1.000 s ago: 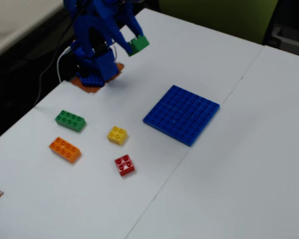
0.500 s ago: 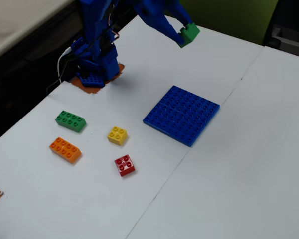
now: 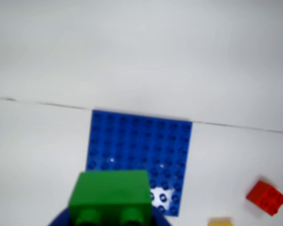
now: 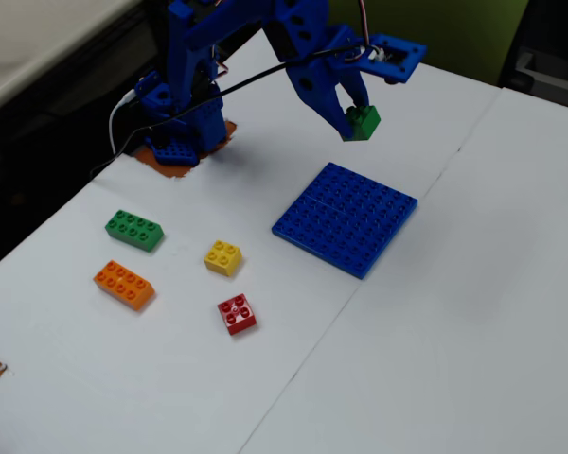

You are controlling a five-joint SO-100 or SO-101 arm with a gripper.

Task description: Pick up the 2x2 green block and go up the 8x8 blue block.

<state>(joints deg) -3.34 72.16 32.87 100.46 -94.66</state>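
Observation:
My blue gripper (image 4: pixel 360 117) is shut on the 2x2 green block (image 4: pixel 364 123) and holds it in the air above the far edge of the 8x8 blue block (image 4: pixel 346 218). In the wrist view the green block (image 3: pixel 111 195) fills the bottom edge, studs toward the camera, with the blue baseplate (image 3: pixel 137 141) lying flat on the white table just beyond it. The gripper's fingers barely show in the wrist view, only blue edges beside the block.
On the white table, left of the baseplate in the fixed view, lie a long green brick (image 4: pixel 133 230), an orange brick (image 4: pixel 124 285), a yellow brick (image 4: pixel 222 257) and a red brick (image 4: pixel 236 314). The red brick (image 3: pixel 266 197) and the yellow brick (image 3: pixel 220 221) show in the wrist view. The arm's base (image 4: pixel 175 132) stands at the back left.

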